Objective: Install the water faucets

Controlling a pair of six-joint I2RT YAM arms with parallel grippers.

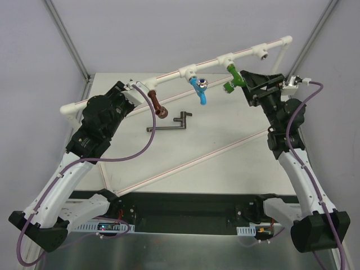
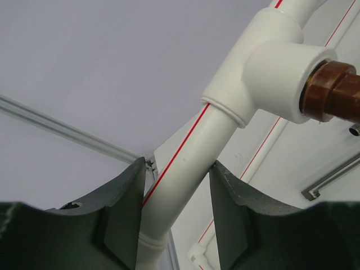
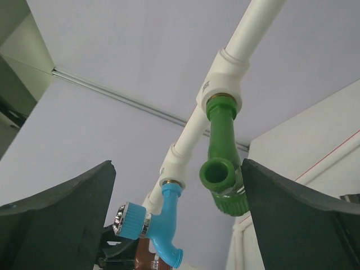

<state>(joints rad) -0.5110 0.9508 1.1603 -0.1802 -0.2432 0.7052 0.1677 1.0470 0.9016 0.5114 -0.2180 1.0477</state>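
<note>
Three faucets are sitting in tee fittings of the white pipe frame (image 1: 169,74), which is running over the far part of the counter (image 1: 225,169) from the left up to the far right. The reddish-brown faucet (image 1: 158,104) is hanging from the leftmost tee, the blue faucet (image 1: 199,90) from the middle one, and the green faucet (image 1: 233,76) from the next tee to the right (one more tee beyond it, at the far right, is showing a bare socket). The left pincer (image 2: 179,169) is clamping the pipe just left of the reddish-brown faucet's tee, its two fingers (image 2: 126,214) pressing on either side of the tube. The right pincer (image 3: 177,169) is hanging with its jaws spread wide, gripping nothing. The green faucet is standing just inside the finger (image 3: 304,219) on the right of the wrist view, and whether the two are touching cannot be told. A dark metal faucet (image 1: 169,124) is lying on the counter near the reddish-brown faucet's tip.
</note>
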